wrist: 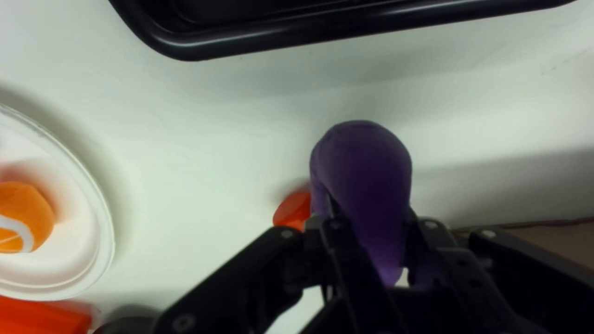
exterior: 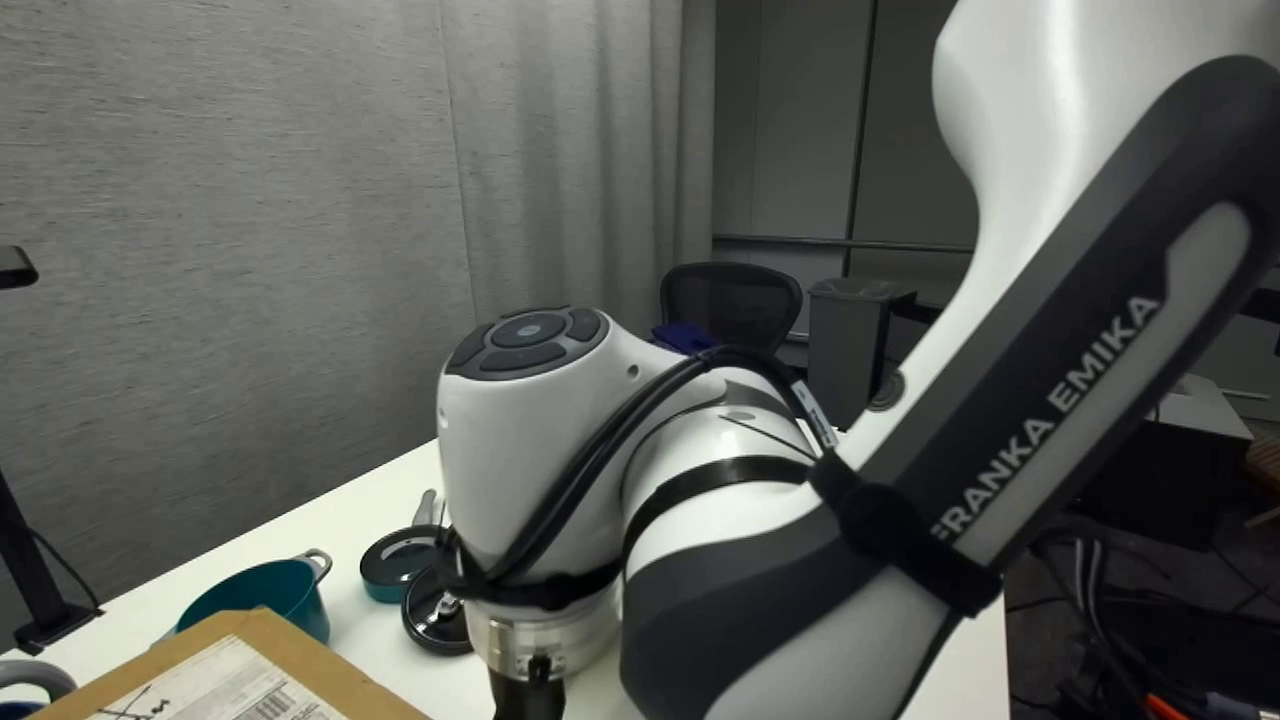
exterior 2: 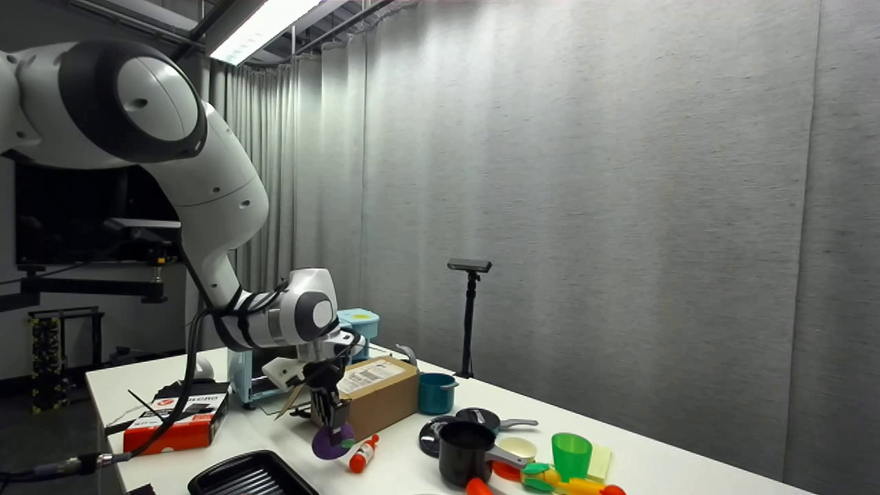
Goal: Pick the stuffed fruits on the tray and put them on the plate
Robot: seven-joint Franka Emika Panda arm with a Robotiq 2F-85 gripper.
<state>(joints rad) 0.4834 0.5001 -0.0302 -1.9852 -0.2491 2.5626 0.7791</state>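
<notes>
Just below the middle of the wrist view, the hand is clamped on a purple plush toy, one finger on either side, rounded end poking out toward the top of the frame. Can't honestly tell if the toy touches the worktop. Black tray runs along the top edge, apart from it. Over at the left edge you get part of the white plate, with an orange toy (white stripe on it) sitting inside the rim. In an exterior view, a red-and-white bottle lies just beside the purple plush toy, bottom of the frame, left of centre. Black pot and green cup are further right, pot first. Cardboard box with a paper label on top shows up in both exterior views.
</notes>
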